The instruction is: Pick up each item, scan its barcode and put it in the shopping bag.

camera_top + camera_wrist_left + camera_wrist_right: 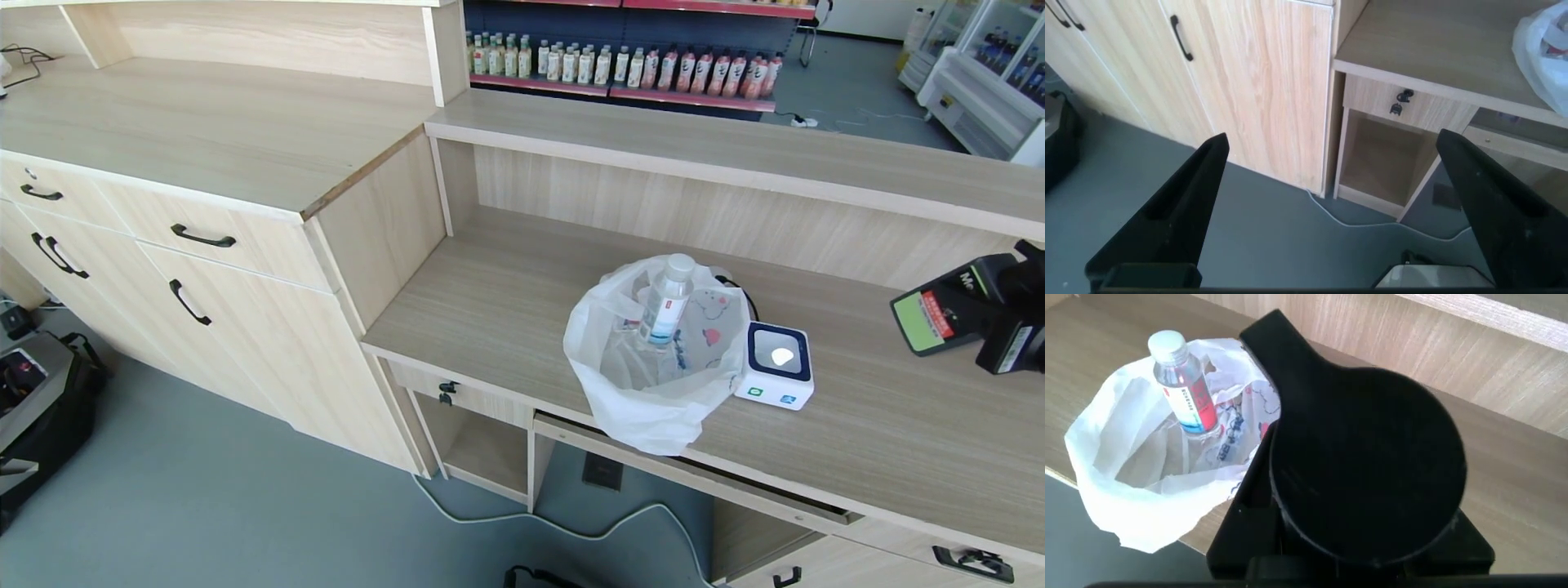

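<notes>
Room to pass over bench (506, 302) left of shopping bag (645, 408). Scanner (777, 367) against bag's right; bottle (668, 298) upright in its mouth.

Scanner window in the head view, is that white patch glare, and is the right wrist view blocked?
Head view: yes, a bright reflection sits on the dark window of the scanner. Right wrist view: a large dark round shape blocks the middle; the shopping bag and bottle beside it are evenly lit.

thin plastic bag (653, 408), clear plastic bottle (668, 306), matt black pump bottle, wood-grain counter (506, 310).
</notes>
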